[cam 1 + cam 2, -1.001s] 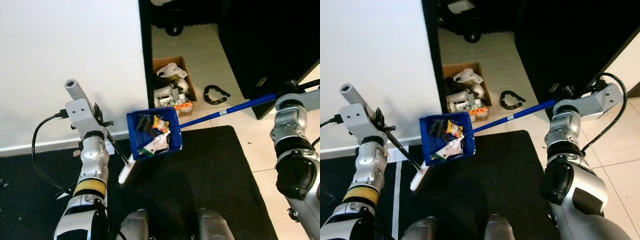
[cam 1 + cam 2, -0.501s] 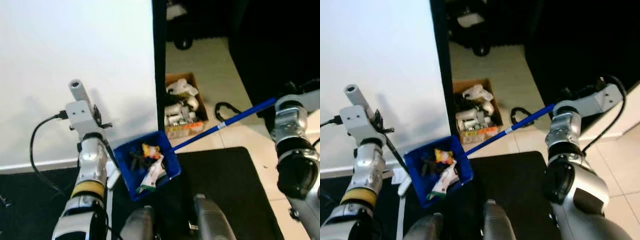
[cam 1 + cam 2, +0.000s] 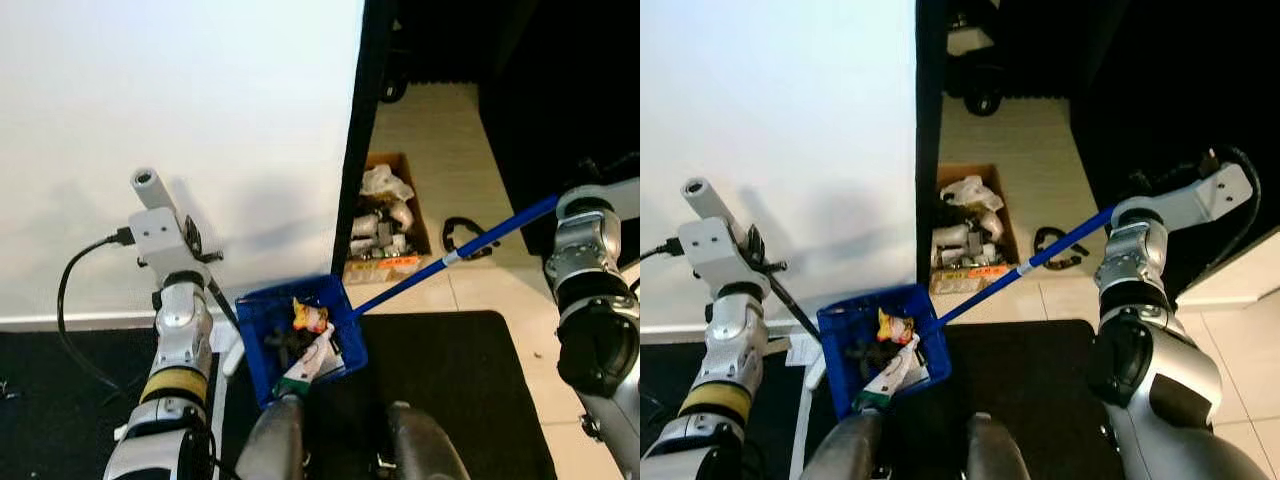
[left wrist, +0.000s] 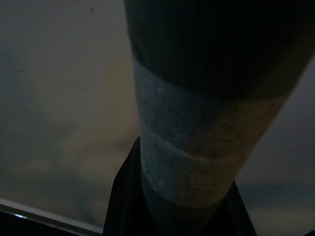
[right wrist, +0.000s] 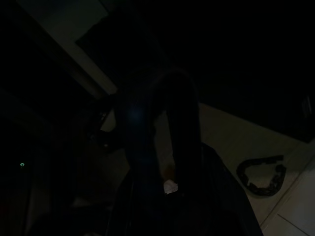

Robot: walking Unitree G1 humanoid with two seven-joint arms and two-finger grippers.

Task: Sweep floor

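From the left eye view you have a blue dustpan [image 3: 300,335] hanging low in front of the robot's legs, just above the black mat [image 3: 450,390], loaded with wrappers and scraps [image 3: 305,335]; its long blue handle [image 3: 450,257] runs up and across to your right arm, where the right claw [image 3: 572,192] sits at the far end against the dark doorway, and you cannot tell there how its fingers stand. Treat the pan as light but awkward: a stiff, thin pole with the load far out on the end, so it will swing and tip if you hold only the tip; a grip nearer the pan would steady it. In the right eye view a thin dark stick [image 3: 790,300], probably the broom handle, slants down from your left arm to the pan's edge, and a cardboard box [image 3: 968,225] of rubbish stands on the tiles beyond the mat. The left wrist view shows a round taped pole [image 4: 197,147] close against the left claw [image 4: 179,216], which looks closed on it. The right wrist view is very dark; the right claw seems wrapped around a bluish shaft [image 5: 142,152].
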